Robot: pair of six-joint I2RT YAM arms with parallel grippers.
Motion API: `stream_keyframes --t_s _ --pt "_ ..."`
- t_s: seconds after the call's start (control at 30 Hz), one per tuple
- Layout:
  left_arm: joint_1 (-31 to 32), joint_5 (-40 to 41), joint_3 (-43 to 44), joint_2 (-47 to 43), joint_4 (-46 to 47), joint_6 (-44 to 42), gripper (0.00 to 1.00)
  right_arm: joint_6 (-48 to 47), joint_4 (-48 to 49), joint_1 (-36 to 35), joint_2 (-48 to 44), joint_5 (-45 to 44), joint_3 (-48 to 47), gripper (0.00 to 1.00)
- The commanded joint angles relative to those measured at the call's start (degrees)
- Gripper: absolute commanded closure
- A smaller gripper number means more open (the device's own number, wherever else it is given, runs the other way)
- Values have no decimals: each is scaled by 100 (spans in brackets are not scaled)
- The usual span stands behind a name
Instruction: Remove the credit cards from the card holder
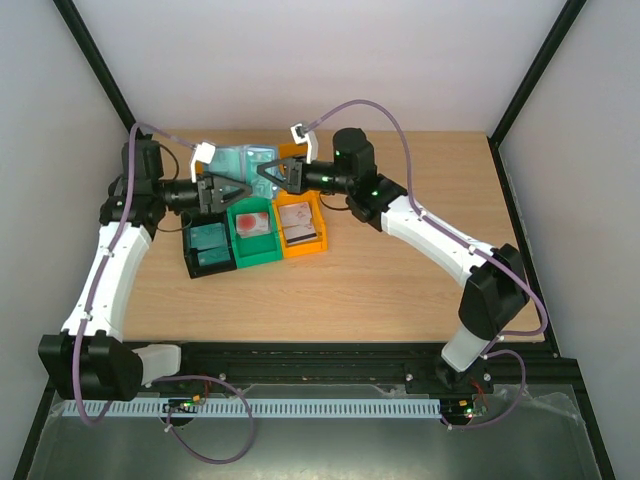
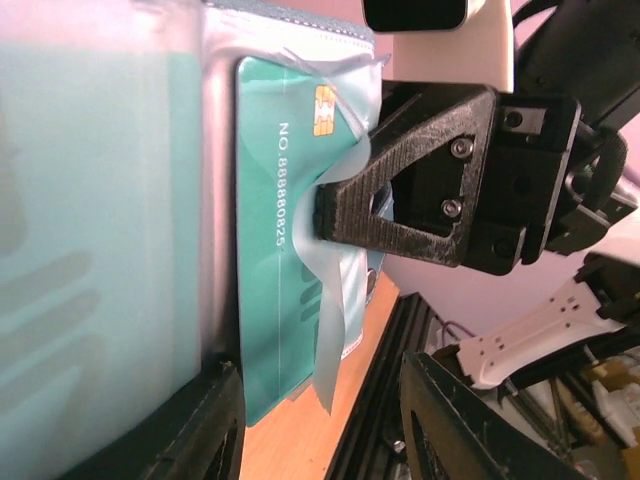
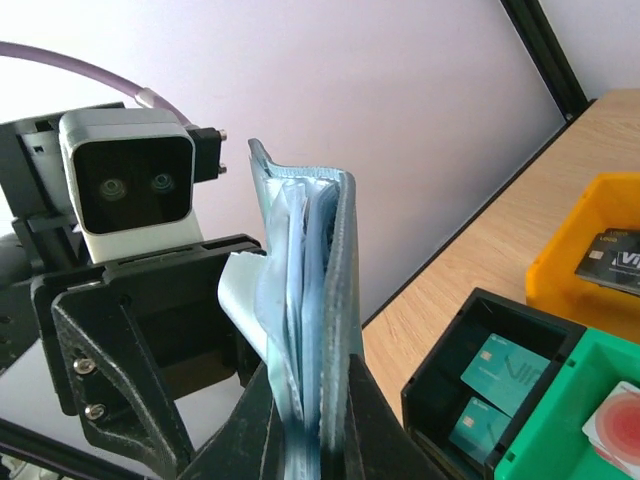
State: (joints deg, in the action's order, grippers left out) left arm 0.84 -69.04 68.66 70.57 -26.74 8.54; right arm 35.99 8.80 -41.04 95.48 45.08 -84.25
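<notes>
The teal-blue card holder (image 3: 312,290) is held upright above the table, and my right gripper (image 3: 310,440) is shut on its right edge. In the left wrist view a teal credit card (image 2: 275,250) with a chip and printed number sits in the holder's pale sleeve (image 2: 345,250). One right finger (image 2: 400,205) pinches that sleeve. My left gripper (image 2: 320,430) is open, its jaws on either side of the card's lower end without closing on it. From above, the left gripper (image 1: 236,190) and the right gripper (image 1: 266,173) meet at the holder (image 1: 243,159) behind the bins.
Three bins stand in a row. The black bin (image 1: 190,258) holds two teal cards (image 3: 503,368). The green bin (image 1: 255,250) holds a white-and-red card (image 1: 255,222). The orange bin (image 1: 304,244) holds pale cards. The black frame rail runs along the table's near edge.
</notes>
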Motion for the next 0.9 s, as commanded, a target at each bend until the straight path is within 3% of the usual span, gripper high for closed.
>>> stream_keyframes --t_s 0.0,0.1,0.27,0.33,0.6,0.87 --pt "246 -408 -16 89 389 712 60 508 1465 -306 -143 463 -101 98" --pt "308 -410 90 72 326 725 81 622 1687 -308 -105 463 -66 98" --pt "382 -574 140 95 335 720 87 713 1862 -314 -64 331 4 98" --pt "414 -528 196 127 331 731 96 902 2062 -316 -20 346 74 98" --pt "293 -4 307 89 269 624 98 781 1971 -272 -112 436 230 98" --pt "103 150 155 21 572 727 98 759 1942 -227 -290 431 533 88"
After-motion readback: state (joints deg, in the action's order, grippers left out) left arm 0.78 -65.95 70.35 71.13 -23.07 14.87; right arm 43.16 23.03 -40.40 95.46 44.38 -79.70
